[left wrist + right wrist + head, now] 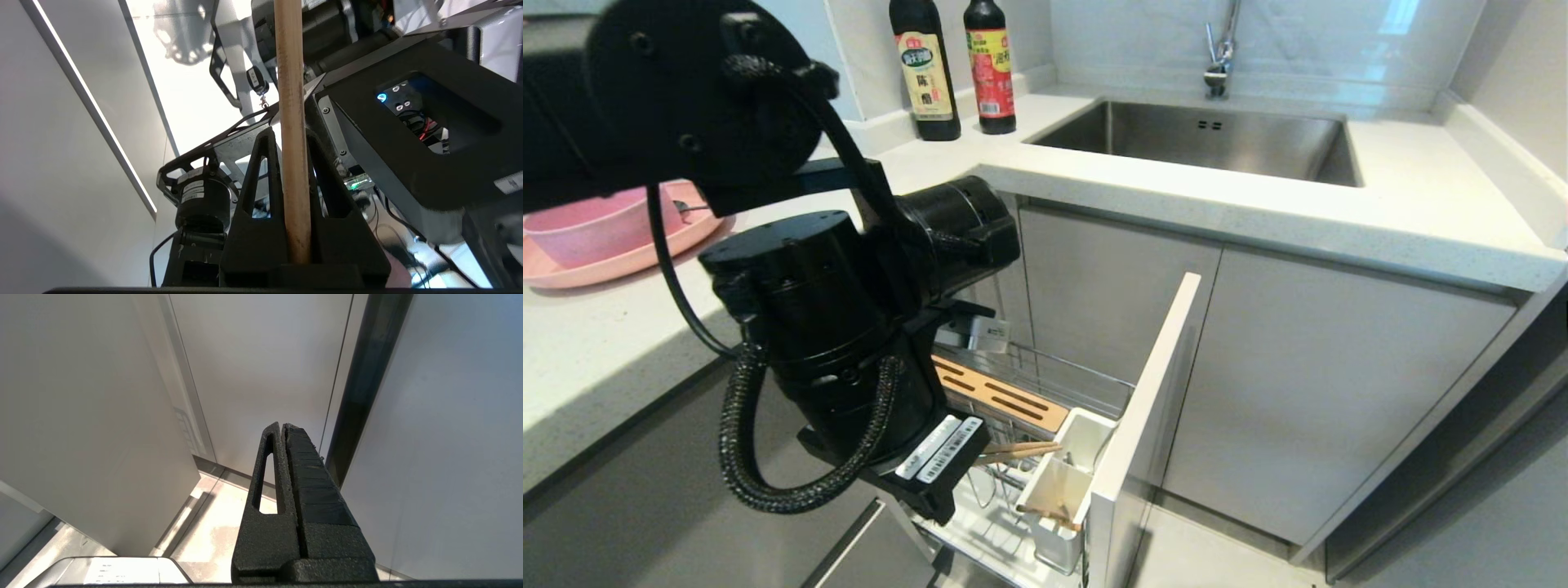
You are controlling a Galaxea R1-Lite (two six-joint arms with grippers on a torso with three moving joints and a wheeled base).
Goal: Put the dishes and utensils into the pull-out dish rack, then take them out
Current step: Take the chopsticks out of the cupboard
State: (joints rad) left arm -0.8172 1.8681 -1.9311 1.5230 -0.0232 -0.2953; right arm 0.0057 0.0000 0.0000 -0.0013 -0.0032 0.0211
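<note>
In the left wrist view my left gripper [291, 132] is shut on the light wooden chopsticks [291, 81], which run up between its fingers. In the head view my left arm [849, 327] hangs over the pull-out dish rack [1062, 367] and hides the gripper. The chopsticks [1021, 451] stick out from under the wrist towards the white utensil cup [1058, 490]. A brown wooden piece [1049, 516] lies across the near rim of that cup. The pink bowl [596, 233] sits on the pink plate [572, 273] on the counter at the left. My right gripper [282, 425] is shut and empty.
The rack's light-grey cabinet front [1152, 408] stands pulled out, with a bamboo slotted strip [1005, 400] behind the cup. Two dark sauce bottles [956, 69] stand at the back of the counter. A steel sink [1201, 139] with a tap lies to the right.
</note>
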